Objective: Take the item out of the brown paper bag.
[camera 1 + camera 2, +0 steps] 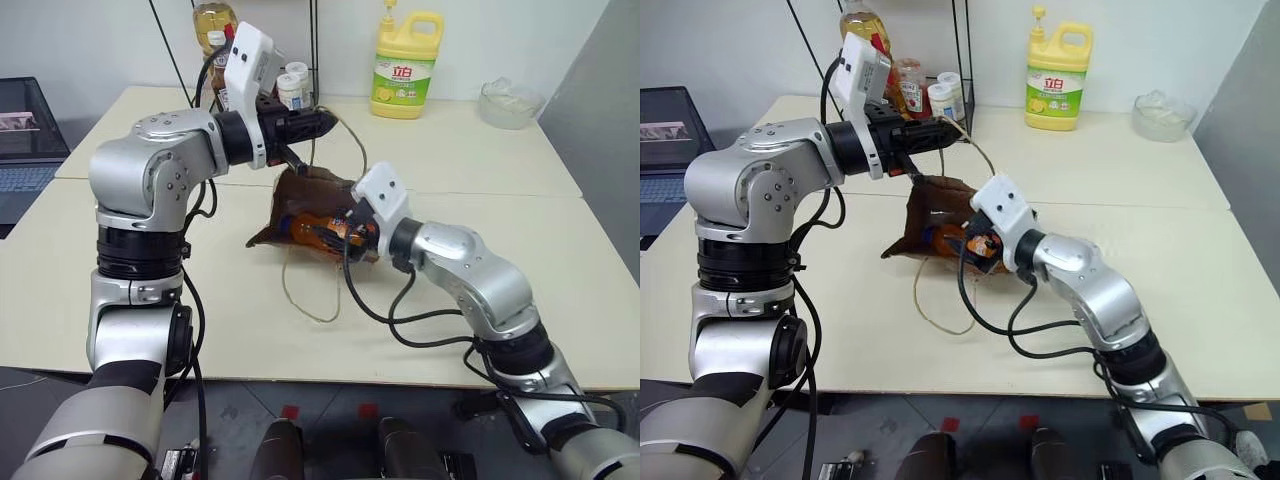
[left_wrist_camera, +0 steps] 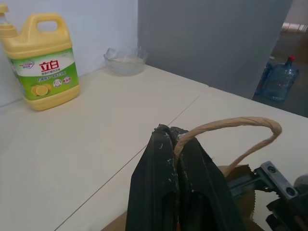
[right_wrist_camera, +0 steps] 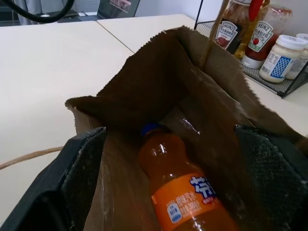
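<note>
The brown paper bag [image 1: 300, 195] lies on its side mid-table, mouth toward my right arm. My left gripper [image 1: 325, 122] is above it, shut on one tan cord handle [image 2: 231, 126], holding the bag's upper edge up. The item, a clear bottle of orange drink [image 3: 178, 187] with a blue cap, lies inside the bag, cap pointing deeper in. My right gripper [image 3: 175, 144] is open at the bag's mouth, with one black finger [image 3: 82, 163] on each side of the bottle and not touching it. The second cord handle [image 1: 300, 290] trails loose on the table.
A yellow detergent jug [image 1: 405, 65] and a glass bowl [image 1: 510, 102] stand at the back of the table. A wire rack with ketchup bottles and jars [image 3: 269, 48] is behind the bag. A laptop [image 1: 25, 150] sits off to the left.
</note>
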